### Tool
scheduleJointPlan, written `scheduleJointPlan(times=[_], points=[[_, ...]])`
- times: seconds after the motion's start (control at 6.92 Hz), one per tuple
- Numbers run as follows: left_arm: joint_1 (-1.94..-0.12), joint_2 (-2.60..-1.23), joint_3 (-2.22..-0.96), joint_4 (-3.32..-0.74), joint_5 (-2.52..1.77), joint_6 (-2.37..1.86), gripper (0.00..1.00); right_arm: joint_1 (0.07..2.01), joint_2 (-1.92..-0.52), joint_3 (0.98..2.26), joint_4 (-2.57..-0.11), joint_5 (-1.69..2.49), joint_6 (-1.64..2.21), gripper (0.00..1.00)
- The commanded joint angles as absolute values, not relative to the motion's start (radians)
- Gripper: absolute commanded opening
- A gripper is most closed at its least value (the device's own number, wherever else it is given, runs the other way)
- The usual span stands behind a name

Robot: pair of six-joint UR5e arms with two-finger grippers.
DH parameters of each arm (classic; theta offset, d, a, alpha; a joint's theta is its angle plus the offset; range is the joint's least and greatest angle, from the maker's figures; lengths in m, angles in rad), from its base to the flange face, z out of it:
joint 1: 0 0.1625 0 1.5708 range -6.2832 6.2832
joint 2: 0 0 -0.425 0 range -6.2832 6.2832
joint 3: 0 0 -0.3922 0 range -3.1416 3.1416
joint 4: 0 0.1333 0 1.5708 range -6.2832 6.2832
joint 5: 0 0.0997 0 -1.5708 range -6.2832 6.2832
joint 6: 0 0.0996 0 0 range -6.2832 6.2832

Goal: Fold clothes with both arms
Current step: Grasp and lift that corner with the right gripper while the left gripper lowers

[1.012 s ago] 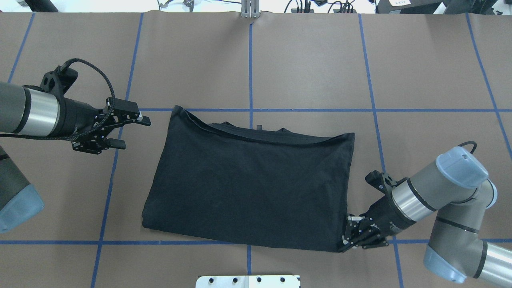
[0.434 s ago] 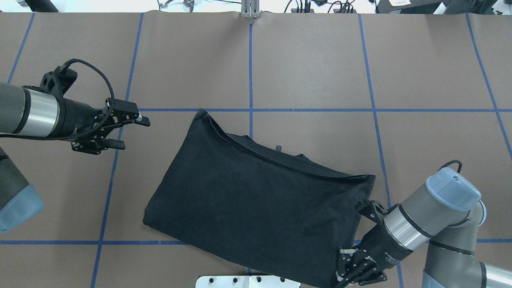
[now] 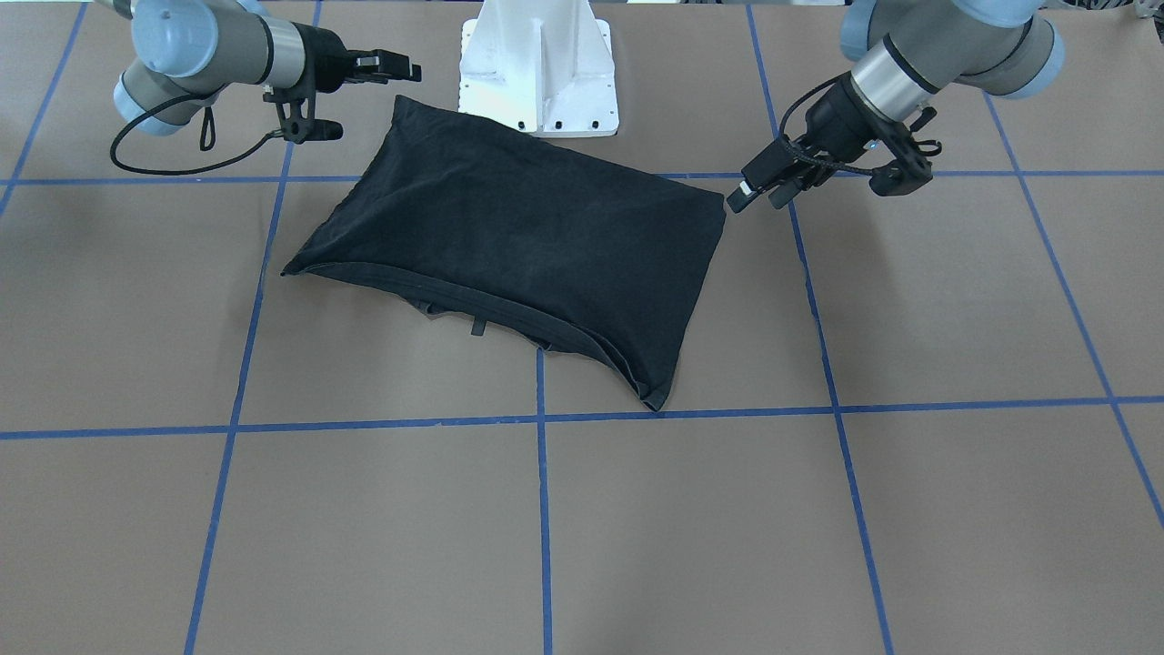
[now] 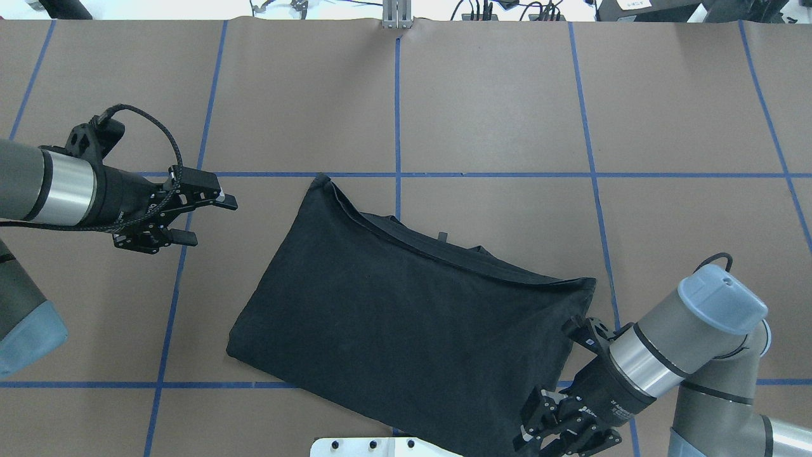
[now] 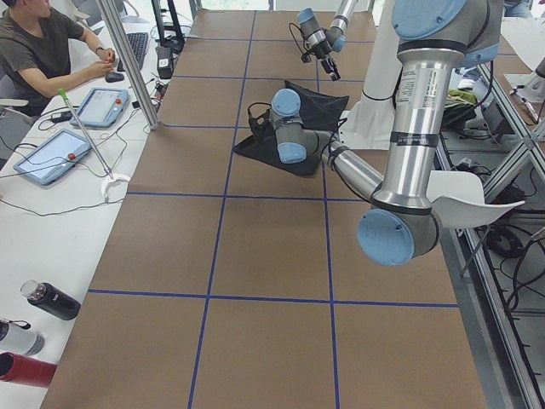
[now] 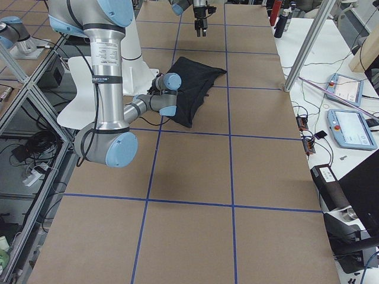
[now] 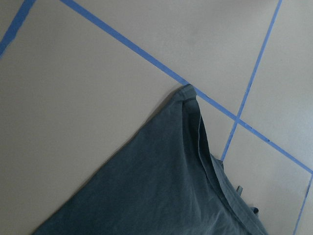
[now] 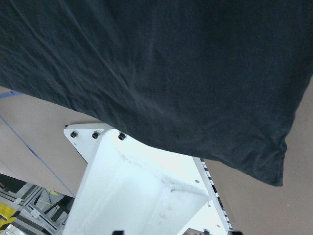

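Right gripper (image 4: 528,426): nearest, at the T-shirt's near right corner beside the white pedestal base (image 3: 541,64); jaws open, gripping nothing.
T-shirt (image 4: 406,317): folded, plain black, askew on the worktop (image 4: 495,95), near edge overlapping the base.
Left gripper (image 4: 206,220): farther left, apart from the T-shirt; jaws open, empty.

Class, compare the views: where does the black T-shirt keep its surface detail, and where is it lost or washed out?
Right wrist view: T-shirt sharp, creases clear, above a bright white base. Left wrist view: washed out, cloth reads grey-blue. Overhead view: near-flat black, only the layered edge shows.
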State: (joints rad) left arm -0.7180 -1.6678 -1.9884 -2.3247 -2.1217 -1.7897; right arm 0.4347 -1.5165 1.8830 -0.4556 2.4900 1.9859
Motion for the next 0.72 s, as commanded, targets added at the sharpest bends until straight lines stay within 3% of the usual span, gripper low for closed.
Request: scheduleJointPlan(times=[0.0, 0.29, 0.58], points=[[-0.584, -1.617, -1.997, -2.329, -1.999, -1.871, 1.0, 0.533, -1.503, 1.881, -0.456, 2.49, 1.985, 1.0], [-0.404, -1.594, -1.996, -2.33, -1.832, -2.004, 1.0, 0.575, -1.487, 1.875, -0.457, 2.48, 1.982, 1.0], [-0.341, -1.589, -1.965, -2.327, -1.792, -2.042, 1.0, 0.587, -1.482, 1.871, -0.457, 2.474, 1.982, 1.0]])
